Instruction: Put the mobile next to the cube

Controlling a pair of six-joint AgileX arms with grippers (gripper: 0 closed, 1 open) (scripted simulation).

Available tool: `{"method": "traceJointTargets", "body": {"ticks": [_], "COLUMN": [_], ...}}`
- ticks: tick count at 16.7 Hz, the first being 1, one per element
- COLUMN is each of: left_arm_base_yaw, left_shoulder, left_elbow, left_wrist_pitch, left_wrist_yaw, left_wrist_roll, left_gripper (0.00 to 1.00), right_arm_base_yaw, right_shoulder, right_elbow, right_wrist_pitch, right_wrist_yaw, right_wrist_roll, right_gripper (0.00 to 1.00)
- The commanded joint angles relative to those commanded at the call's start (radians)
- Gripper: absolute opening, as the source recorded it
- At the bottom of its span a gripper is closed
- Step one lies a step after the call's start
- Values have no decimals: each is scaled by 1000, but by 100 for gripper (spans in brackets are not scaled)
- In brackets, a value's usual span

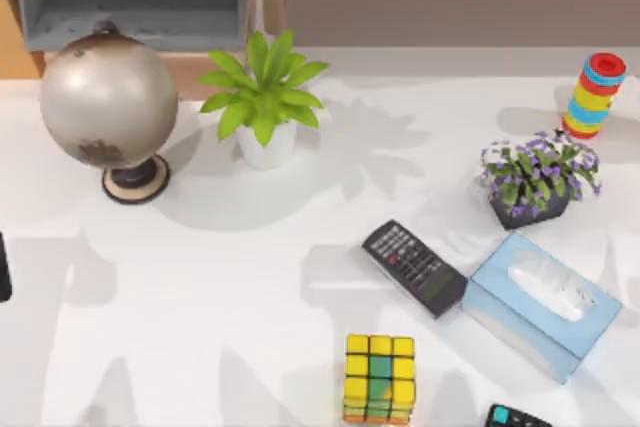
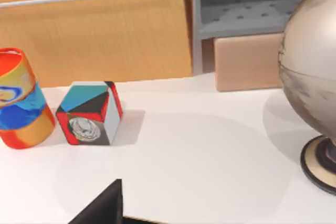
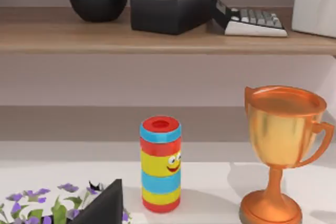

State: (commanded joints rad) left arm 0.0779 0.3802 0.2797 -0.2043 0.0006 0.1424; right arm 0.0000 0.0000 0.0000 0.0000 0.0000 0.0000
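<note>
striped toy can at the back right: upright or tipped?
Upright. The striped can stands on its base near the table's right rear corner; the right wrist view shows it vertical, red cap on top.

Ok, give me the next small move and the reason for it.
Probably bring the left gripper down toward the mobile at the table's left edge: the right wrist camera faces the striped toy and trophy at the back, while the cube sits near the front with bare table on its left for the mobile.
</note>
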Motion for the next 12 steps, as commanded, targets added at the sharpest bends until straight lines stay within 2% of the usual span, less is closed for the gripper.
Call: {"method": "traceJointTargets", "body": {"ticks": [8, 12], "left_arm_base_yaw": [139, 202], "left_shoulder": [823, 1163], "left_elbow": [476, 686], "left_wrist_pitch": [-376, -542], "left_wrist_yaw": [2, 2], "left_wrist_roll": [244, 352], "left_gripper": [100, 100], "right_arm_base_yaw": [0, 0], "right_shoulder": [0, 0], "right_elbow": [0, 0], "right_wrist_pitch": [0, 0], "right_wrist_yaw": [0, 0], "right_wrist_roll": [0, 0], "right_gripper": [100, 100]}}
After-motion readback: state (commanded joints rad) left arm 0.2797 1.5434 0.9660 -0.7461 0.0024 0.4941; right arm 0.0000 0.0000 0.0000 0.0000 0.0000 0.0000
